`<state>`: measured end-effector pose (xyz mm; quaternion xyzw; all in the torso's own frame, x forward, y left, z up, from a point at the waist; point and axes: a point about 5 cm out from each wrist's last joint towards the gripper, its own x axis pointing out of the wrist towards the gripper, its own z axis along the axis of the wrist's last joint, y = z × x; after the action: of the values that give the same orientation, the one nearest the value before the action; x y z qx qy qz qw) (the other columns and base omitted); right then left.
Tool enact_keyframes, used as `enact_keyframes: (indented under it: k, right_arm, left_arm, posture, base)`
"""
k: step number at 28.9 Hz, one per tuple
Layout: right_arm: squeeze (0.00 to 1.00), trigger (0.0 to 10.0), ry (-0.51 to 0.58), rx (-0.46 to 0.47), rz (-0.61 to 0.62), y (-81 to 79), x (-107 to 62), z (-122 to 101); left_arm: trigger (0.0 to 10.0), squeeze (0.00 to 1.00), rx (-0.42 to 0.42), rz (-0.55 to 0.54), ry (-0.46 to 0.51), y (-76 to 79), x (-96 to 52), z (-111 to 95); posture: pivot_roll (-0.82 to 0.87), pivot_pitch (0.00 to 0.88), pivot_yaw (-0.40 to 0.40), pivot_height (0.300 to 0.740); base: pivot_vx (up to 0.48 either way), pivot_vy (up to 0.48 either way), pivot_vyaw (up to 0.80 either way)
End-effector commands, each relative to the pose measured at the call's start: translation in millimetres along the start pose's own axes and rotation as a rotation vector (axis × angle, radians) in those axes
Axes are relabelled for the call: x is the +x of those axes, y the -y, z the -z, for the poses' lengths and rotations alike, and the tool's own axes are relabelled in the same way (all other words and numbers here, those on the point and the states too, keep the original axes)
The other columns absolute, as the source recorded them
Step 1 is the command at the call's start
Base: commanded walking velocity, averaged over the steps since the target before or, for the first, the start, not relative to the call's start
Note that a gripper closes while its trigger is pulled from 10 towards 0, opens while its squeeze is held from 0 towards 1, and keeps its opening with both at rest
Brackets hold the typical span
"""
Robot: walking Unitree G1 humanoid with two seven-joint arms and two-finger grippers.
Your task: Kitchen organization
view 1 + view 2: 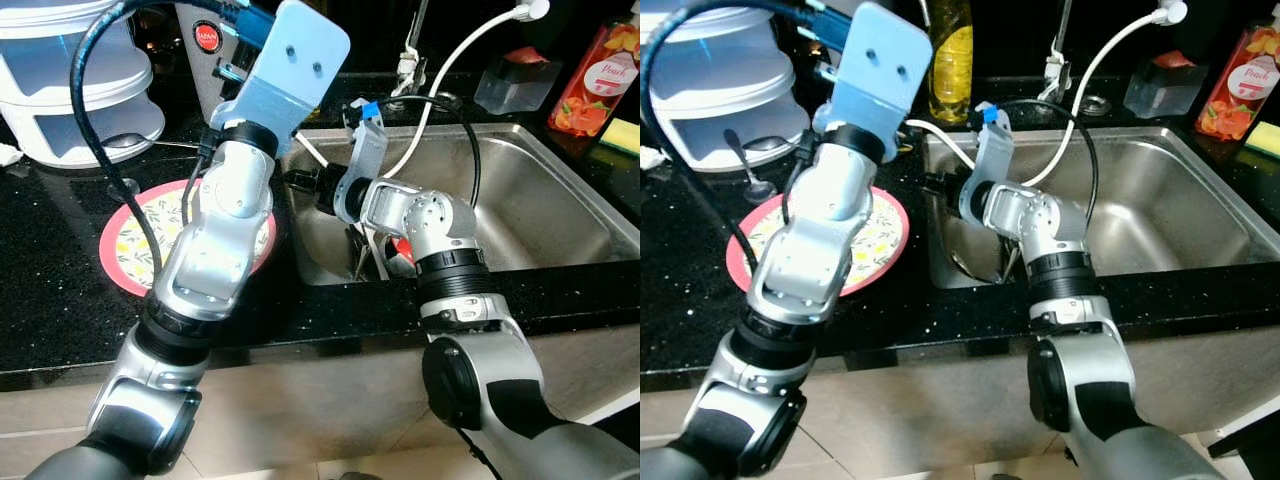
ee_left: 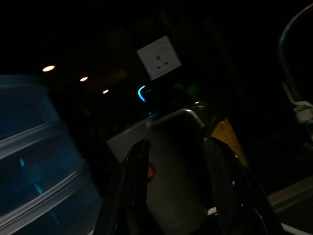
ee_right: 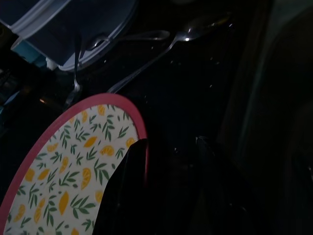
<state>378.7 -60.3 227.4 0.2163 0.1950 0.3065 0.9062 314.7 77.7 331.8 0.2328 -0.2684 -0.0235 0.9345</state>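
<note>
— What are you seeing nearest to you?

— You are looking down over the near edge of the black counter (image 1: 60, 330), with both silver arms reaching away from you. Your right gripper (image 3: 168, 188) is crossing leftward over the left edge of the sink (image 1: 560, 200), and its wrist view is showing the two black fingers parted by a narrow gap, with nothing between them. They are hovering just beside the red rim of the plate (image 1: 885, 235), the one with the lemon-and-leaf print, which is lying flat on the counter just left of the sink.

— So the plate is the thing to move?

— That is my reading: the fingers are pointing at its rim, probably because a flat plate offers only its edge to pinch. Whether they are touching it, I cannot tell.

— And the left arm?

— Your left gripper (image 2: 178, 196) is raised above the plate, farther back, aimed at the far side of the counter. Its fingers are standing apart, holding nothing, with a grey appliance (image 2: 171, 166) beyond them. Held high like that, it is likely keeping out of the right arm's way.

— What is lying beyond?

— Three spoons (image 3: 161, 46) are lying on the counter past the plate, near stacked clear containers (image 1: 70, 70) at the far left. At the far right, a peach-labelled bottle (image 1: 598, 75) and a yellow sponge (image 1: 622, 136) are sitting beside the sink.
</note>
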Motion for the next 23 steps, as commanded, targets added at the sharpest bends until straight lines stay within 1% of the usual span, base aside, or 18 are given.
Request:
enact_keyframes:
  k: [1,2,4,5,6,7,8,9,11,12,14,15,17,18,20,21,23]
  right_arm:
    - [0.0,10.0,-0.03,-0.012,-0.017,-3.7,2.6,3]
    - [0.0,10.0,-0.044,-0.01,-0.015,-2.5,3.9,9]
    - [0.0,10.0,-0.055,-0.009,-0.014,-1.8,4.7,13]
    - [0.0,10.0,-0.06,-0.011,-0.029,-4.3,5.1,15]
    - [0.0,10.0,-0.061,-0.014,-0.042,-7.2,5.1,15]
    - [0.0,10.0,-0.061,-0.014,-0.042,-7.2,5.1,15]
    - [0.0,10.0,-0.05,-0.019,-0.054,-11.0,5.5,12]
    - [0.0,10.0,-0.04,-0.023,-0.061,-13.5,5.9,8]
    - [0.0,10.0,-0.033,-0.025,-0.063,-14.6,6.2,5]
    - [0.0,10.0,-0.028,-0.028,-0.061,-13.1,6.3,4]
    - [0.0,10.0,-0.002,-0.028,-0.034,-4.5,5.0,0]
    - [0.0,10.0,-0.002,-0.028,-0.034,-4.5,5.0,0]
    - [0.0,10.0,0.045,-0.025,-0.007,1.2,3.1,-10]
    - [0.0,10.0,0.066,-0.023,-0.001,2.4,1.7,-16]
    - [0.0,10.0,0.077,-0.021,0.0,2.8,0.9,-19]
    - [0.0,10.0,0.078,-0.02,0.005,4.5,0.4,-20]
    - [0.0,10.0,0.061,-0.022,0.016,7.5,0.4,-16]
  left_arm:
    - [10.0,0.0,0.023,-0.024,-0.003,-6.8,1.8,3]
    - [10.0,0.0,0.035,-0.036,-0.013,-9.7,1.8,7]
    - [10.0,0.0,0.041,-0.046,-0.024,-12.2,2.2,11]
    - [10.0,0.0,0.027,-0.057,-0.053,-14.7,2.2,16]
    - [10.0,0.0,0.015,-0.065,-0.072,-17.1,2.8,18]
    - [10.0,0.0,0.015,-0.065,-0.072,-17.1,2.8,18]
    - [10.0,0.0,0.01,-0.08,-0.094,-21.8,2.8,22]
    - [10.0,0.0,0.005,-0.093,-0.106,-26.5,2.4,25]
    - [10.0,0.0,0.005,-0.102,-0.11,-29.4,2.1,27]
    - [10.0,0.0,0.011,-0.12,-0.115,-31.9,2.6,31]
    - [10.0,0.0,-0.005,-0.144,-0.147,-32.6,3.3,38]
    - [10.0,0.0,-0.005,-0.144,-0.147,-32.6,3.3,38]
    - [10.0,0.0,-0.031,-0.13,-0.173,-31.1,0.0,40]
    - [10.0,0.0,-0.027,-0.111,-0.17,-29.9,-2.8,39]
    - [10.0,0.0,-0.021,-0.098,-0.166,-29.2,-4.7,39]
    - [10.0,0.0,-0.008,-0.096,-0.161,-30.0,-5.3,41]
    - [10.0,0.0,0.0,-0.111,-0.163,-31.8,-4.5,45]
  posture:
    - [0.08,0.024,-0.053,0.74]
    - [0.09,0.005,-0.044,0.74]
    - [0.09,0.002,-0.039,0.74]
    - [0.1,0.0,-0.011,0.74]
    - [0.11,0.0,0.002,0.74]
    - [0.11,0.0,0.002,0.74]
    - [0.11,0.0,-0.008,0.74]
    - [0.1,0.0,-0.045,0.74]
    - [0.1,0.0,-0.045,0.74]
    - [0.11,0.0,-0.052,0.74]
    - [0.13,0.0,0.007,0.74]
    - [0.13,0.0,0.007,0.74]
    - [0.12,0.0,0.033,0.74]
    - [0.12,0.0,0.002,0.74]
    - [0.12,0.0,0.002,0.74]
    - [0.12,0.0,-0.038,0.74]
    - [0.12,0.0,-0.03,0.74]
  base:
    - [0.0,0.0,0.0]
    - [0.0,0.0,0.0]
    - [0.0,0.0,0.0]
    - [0.0,0.0,0.0]
    - [0.0,0.0,0.0]
    - [0.0,0.0,0.0]
    - [0.0,0.0,0.0]
    - [0.0,0.0,0.0]
    - [0.0,0.0,0.0]
    - [0.0,0.0,0.0]
    - [0.0,0.0,0.0]
    - [0.0,0.0,0.0]
    - [0.0,0.0,0.0]
    - [0.0,0.0,0.0]
    - [0.0,0.0,0.0]
    - [0.0,0.0,0.0]
    - [0.0,0.0,0.0]
